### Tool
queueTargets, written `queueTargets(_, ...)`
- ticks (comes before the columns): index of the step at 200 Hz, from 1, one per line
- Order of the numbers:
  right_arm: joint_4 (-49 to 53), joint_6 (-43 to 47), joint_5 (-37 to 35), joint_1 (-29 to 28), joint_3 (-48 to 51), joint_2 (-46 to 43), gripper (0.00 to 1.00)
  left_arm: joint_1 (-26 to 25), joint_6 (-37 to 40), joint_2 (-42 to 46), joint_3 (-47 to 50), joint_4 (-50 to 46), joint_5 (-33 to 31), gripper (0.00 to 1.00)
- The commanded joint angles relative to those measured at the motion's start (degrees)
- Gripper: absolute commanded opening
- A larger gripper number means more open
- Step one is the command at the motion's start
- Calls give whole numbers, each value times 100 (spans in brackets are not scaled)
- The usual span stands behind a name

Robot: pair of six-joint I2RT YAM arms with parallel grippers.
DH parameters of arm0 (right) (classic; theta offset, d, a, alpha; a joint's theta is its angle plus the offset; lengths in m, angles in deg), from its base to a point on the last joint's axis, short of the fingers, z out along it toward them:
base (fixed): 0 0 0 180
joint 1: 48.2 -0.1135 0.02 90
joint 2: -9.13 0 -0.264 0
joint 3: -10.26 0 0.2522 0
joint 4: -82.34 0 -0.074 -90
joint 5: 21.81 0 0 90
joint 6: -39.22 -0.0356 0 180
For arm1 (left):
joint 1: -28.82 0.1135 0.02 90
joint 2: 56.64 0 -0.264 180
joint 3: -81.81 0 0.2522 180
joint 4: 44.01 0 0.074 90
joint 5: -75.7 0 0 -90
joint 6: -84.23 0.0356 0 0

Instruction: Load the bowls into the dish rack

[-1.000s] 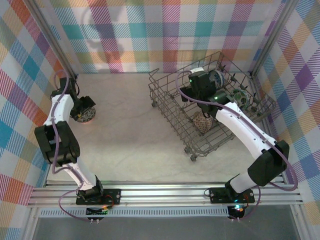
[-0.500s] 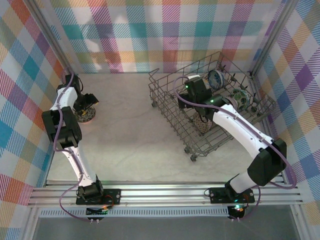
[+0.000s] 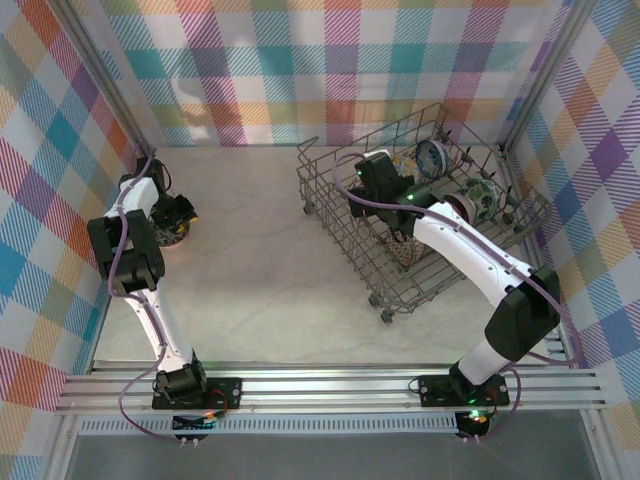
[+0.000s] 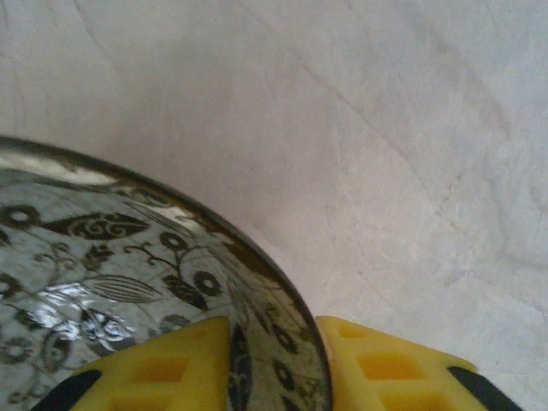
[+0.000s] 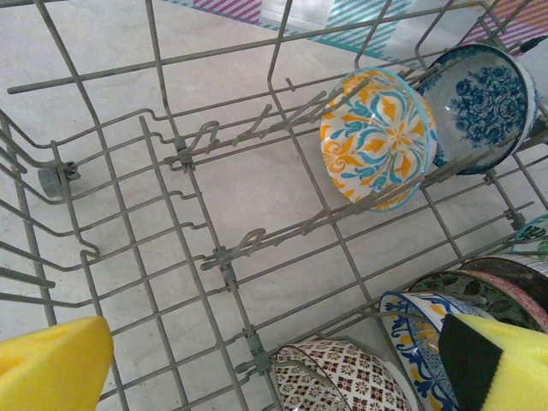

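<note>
As left end effector (image 4: 276,355) pinches bowl (image 4: 103,257), right end effector (image 5: 274,364) spread, plaid-walled marbled table (image 3: 250,260)

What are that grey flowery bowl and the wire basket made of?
The grey floral bowl looks like glazed ceramic: glossy highlights over a printed pattern. The dish rack seems metal wire with a matte grey finish, thin stiff rods; paint or plastic coating, I cannot tell.

A robot lab test booth — aluminium frame rails (image 3: 330,385), plaid cloth walls (image 3: 330,70) (on three sides), pale tabletop (image 3: 260,260).
</note>
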Motion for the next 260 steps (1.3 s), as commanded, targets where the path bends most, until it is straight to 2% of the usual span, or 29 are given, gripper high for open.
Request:
queueTargets(1,-49,-23,250,-333,-317,84,98,-15,-60,510,176,16,243,29)
queueTargets(37,-16,60,263,-504,-392,157,98,-10,-94,954,511,33,333,21)
queueTargets(82,-35,256,286,-541,-296,30,98,-14,-260,1651,1035,177,435,6)
queueTargets(117,-67,305,443,-596,-327,16,98,-25,-505,2070,1251,230,734,3)
queueTargets(147,-78,436,487,-697,-540,38,98,-165,-1216,2878,1648,626,1036,0)
queueTargets(172,-41,494,504,-781,-882,77,98,-606,-2085,3664,1670,1015,998,0)
queueTargets(205,-86,665,488,-1025,-1319,216,97,-1518,-3146,4506,1702,1734,86,0)
queueTargets(242,-310,584,879,-1373,-1741,533,93,-2600,-3857,4612,1582,2370,-695,0)
queueTargets(260,-477,486,919,-1572,-1864,697,90,-2936,-4062,4488,1568,2665,-913,0)
